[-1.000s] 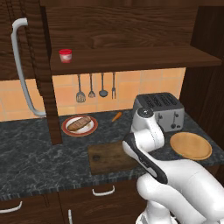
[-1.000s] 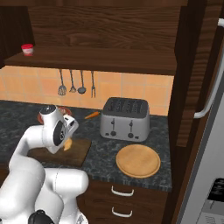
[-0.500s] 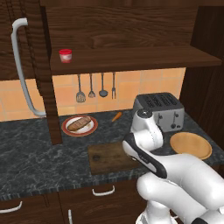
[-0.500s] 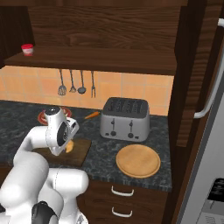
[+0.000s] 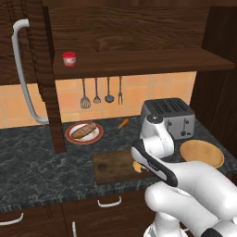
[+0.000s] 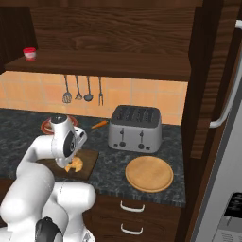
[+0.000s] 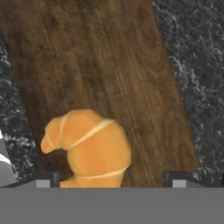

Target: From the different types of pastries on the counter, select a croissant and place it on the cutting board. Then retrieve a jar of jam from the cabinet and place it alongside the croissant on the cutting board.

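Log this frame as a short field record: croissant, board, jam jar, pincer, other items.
croissant: lying on the cutting board, near one end
cutting board: on the counter, in front of the toaster
jar of jam: on the cabinet shelf
pincer: open, tips on either side of the croissant
other: brown roll on a plate; round wooden disc

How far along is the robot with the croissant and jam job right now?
Done, it seems: the croissant lies on the cutting board. In hand: the gripper hangs right over it, fingertips spread apart either side, so it looks released. Left: the jar of jam sits on the cabinet shelf and must go beside the croissant.
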